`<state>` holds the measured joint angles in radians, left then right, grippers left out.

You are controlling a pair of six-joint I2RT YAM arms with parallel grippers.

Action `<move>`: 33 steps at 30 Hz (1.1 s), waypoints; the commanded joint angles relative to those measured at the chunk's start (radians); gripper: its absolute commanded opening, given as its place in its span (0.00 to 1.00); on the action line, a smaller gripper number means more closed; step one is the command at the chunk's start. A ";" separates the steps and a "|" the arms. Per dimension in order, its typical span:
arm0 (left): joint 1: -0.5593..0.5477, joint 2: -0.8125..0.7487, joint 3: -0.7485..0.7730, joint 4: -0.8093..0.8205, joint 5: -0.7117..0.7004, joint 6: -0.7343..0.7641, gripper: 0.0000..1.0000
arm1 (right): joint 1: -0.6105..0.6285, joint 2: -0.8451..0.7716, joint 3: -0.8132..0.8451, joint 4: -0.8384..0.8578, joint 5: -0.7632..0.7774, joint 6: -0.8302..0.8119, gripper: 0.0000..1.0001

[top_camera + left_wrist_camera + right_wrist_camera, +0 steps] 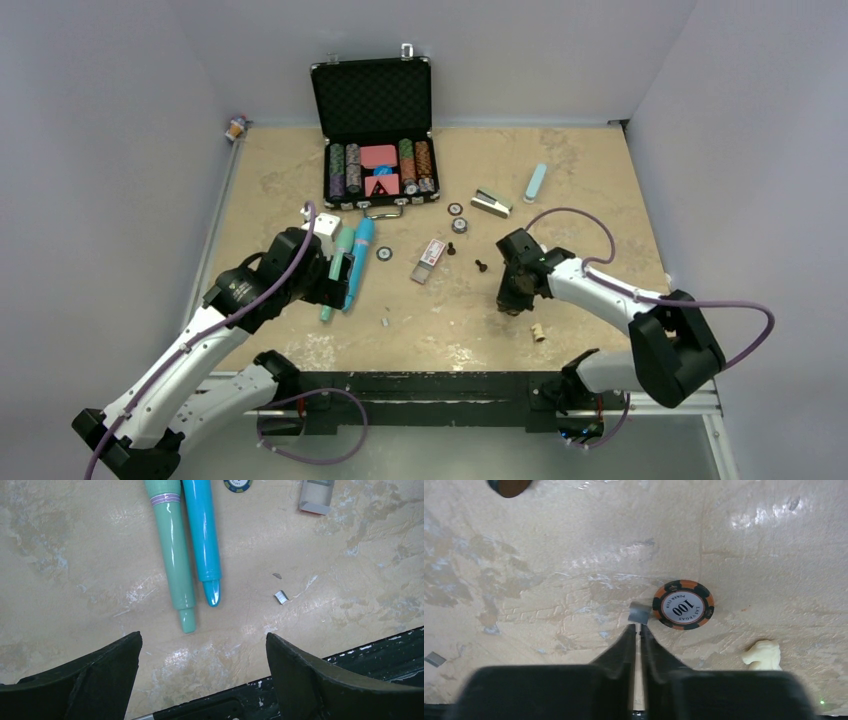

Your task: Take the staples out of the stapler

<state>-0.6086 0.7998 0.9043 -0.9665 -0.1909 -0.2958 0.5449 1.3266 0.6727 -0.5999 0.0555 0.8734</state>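
Observation:
A small silver stapler (491,203) lies at the back right of the table, near a pale blue case (535,183). My right gripper (639,626) is shut, and a tiny silver-grey strip of staples (639,612) sits pinched at its fingertips, low over the table beside an orange poker chip (683,604). In the top view the right gripper (512,300) points down at mid table. My left gripper (202,637) is open and empty above the table. A second small silver staple piece (281,596) lies to its right, also seen in the top view (385,323).
A green pen (174,555) and a blue pen (204,535) lie side by side ahead of the left gripper. A white chess piece (764,655) lies right of the orange chip. An open black chip case (378,130) stands at the back. Loose chips (458,224) and a card box (429,258) lie mid table.

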 commanded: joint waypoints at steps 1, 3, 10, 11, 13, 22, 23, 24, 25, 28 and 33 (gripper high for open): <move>0.008 0.002 0.007 0.011 -0.015 -0.006 0.97 | 0.008 -0.024 0.079 -0.022 0.013 -0.039 0.00; 0.007 0.003 0.007 0.011 -0.015 -0.006 0.97 | 0.011 -0.035 0.105 -0.038 0.022 -0.051 0.00; 0.007 0.004 0.007 0.010 -0.013 -0.005 0.97 | 0.013 -0.048 0.179 -0.077 0.061 -0.084 0.00; 0.007 0.004 0.007 0.010 -0.013 -0.005 0.97 | 0.012 -0.044 0.179 -0.072 0.058 -0.095 0.00; 0.007 0.005 0.007 0.010 -0.013 -0.005 0.96 | 0.012 -0.029 0.172 -0.063 0.053 -0.121 0.09; 0.007 0.004 0.008 0.008 -0.014 -0.006 0.96 | 0.012 0.034 0.099 -0.006 0.076 -0.161 0.63; 0.007 0.004 0.009 0.009 -0.014 -0.006 0.96 | 0.013 0.043 0.092 0.008 0.072 -0.174 0.63; 0.007 0.005 0.009 0.009 -0.015 -0.007 0.96 | 0.013 0.049 0.082 0.022 0.063 -0.180 0.63; 0.008 0.006 0.008 0.009 -0.015 -0.006 0.96 | 0.014 0.055 0.075 0.038 0.049 -0.188 0.62; 0.008 0.006 0.009 0.008 -0.015 -0.007 0.96 | 0.015 0.074 0.071 0.064 0.028 -0.202 0.61; 0.008 0.007 0.008 0.008 -0.015 -0.006 0.96 | 0.019 0.108 0.098 0.084 0.017 -0.226 0.59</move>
<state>-0.6086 0.8062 0.9043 -0.9668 -0.1909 -0.2962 0.5560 1.4166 0.7452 -0.5682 0.0837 0.6861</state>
